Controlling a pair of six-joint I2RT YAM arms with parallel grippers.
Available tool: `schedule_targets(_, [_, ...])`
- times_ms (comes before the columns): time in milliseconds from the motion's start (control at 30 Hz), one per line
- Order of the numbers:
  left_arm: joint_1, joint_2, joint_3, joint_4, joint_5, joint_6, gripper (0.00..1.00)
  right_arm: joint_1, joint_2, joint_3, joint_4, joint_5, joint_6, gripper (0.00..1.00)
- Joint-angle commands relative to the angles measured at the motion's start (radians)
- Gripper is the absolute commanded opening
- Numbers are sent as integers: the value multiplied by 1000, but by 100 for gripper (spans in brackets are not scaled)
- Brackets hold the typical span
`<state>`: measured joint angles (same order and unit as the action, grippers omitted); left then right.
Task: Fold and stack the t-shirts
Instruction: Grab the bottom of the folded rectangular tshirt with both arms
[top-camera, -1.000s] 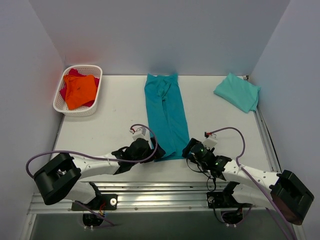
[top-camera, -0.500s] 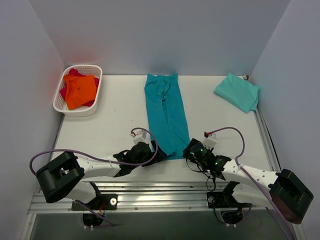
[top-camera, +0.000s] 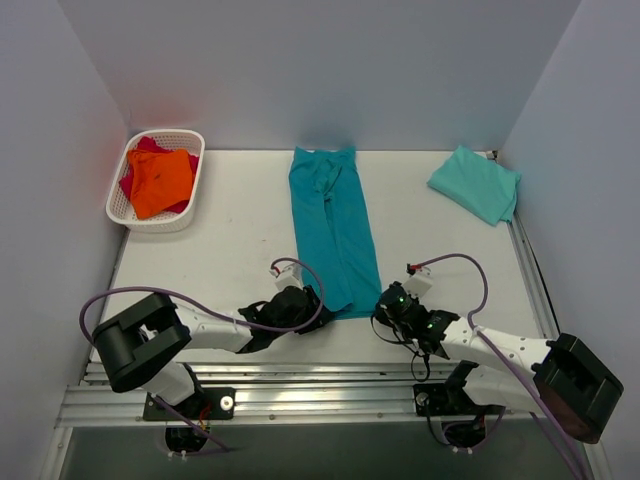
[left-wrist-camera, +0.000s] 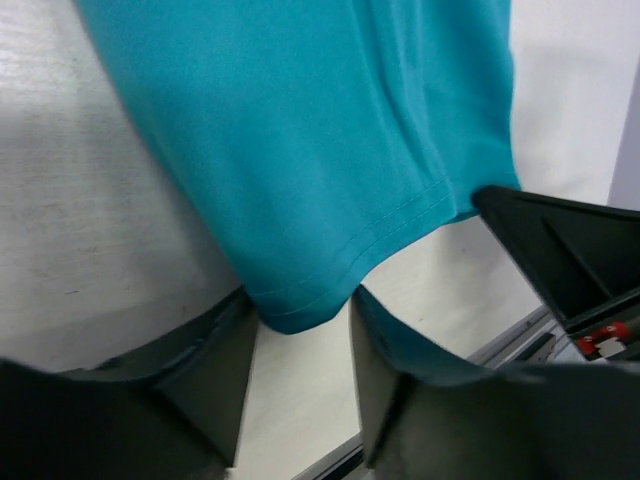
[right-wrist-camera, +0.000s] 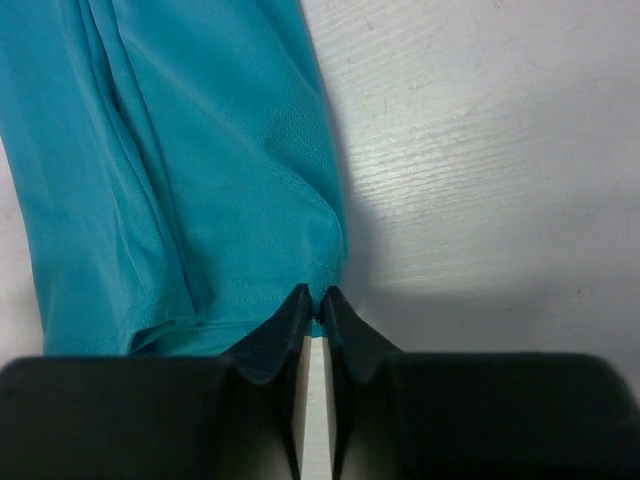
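Observation:
A deep teal t-shirt (top-camera: 332, 225), folded into a long strip, lies down the middle of the table. At its near left corner sits my left gripper (top-camera: 306, 300). In the left wrist view the hem corner (left-wrist-camera: 300, 305) lies between the two fingers (left-wrist-camera: 215, 370), which still stand apart. My right gripper (right-wrist-camera: 315, 298) is shut on the hem's near right corner (right-wrist-camera: 322, 262). A mint-green t-shirt (top-camera: 476, 184) lies folded at the far right. The orange t-shirt (top-camera: 160, 181) rests on a magenta-red one (top-camera: 150, 146) inside the basket.
A white lattice basket (top-camera: 183, 219) stands at the far left by the wall. A metal rail (top-camera: 300, 382) runs along the near table edge. Walls close in the left, back and right sides. Cables loop over both arms.
The left gripper slid right to the shirt's near left corner and its jaws narrowed around the hem. The right gripper's jaws closed on the near right corner.

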<state>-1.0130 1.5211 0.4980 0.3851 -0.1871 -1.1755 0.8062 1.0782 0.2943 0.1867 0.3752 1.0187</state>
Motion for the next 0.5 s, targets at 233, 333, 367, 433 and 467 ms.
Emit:
schedule_targets(233, [-6,-35,16,-147,-52,20,3,1,-34,26,-47,24,1,0])
schedule_targets(333, [-15,-88,5,-192,-58,27,2,2,-81,39,-116,27,4,0])
schedule_targets(367, [-19,-104,4,-218,-60,28,2,2,-115,42,-150,21,9,0])
schedule_targets(433, [-38,-152,4,-265,-66,28,2,10,-171,43,-177,11,14,0])
schedule_targets(467, [-45,-170,2,-278,-69,25,2,13,-191,43,-217,2,18,0])
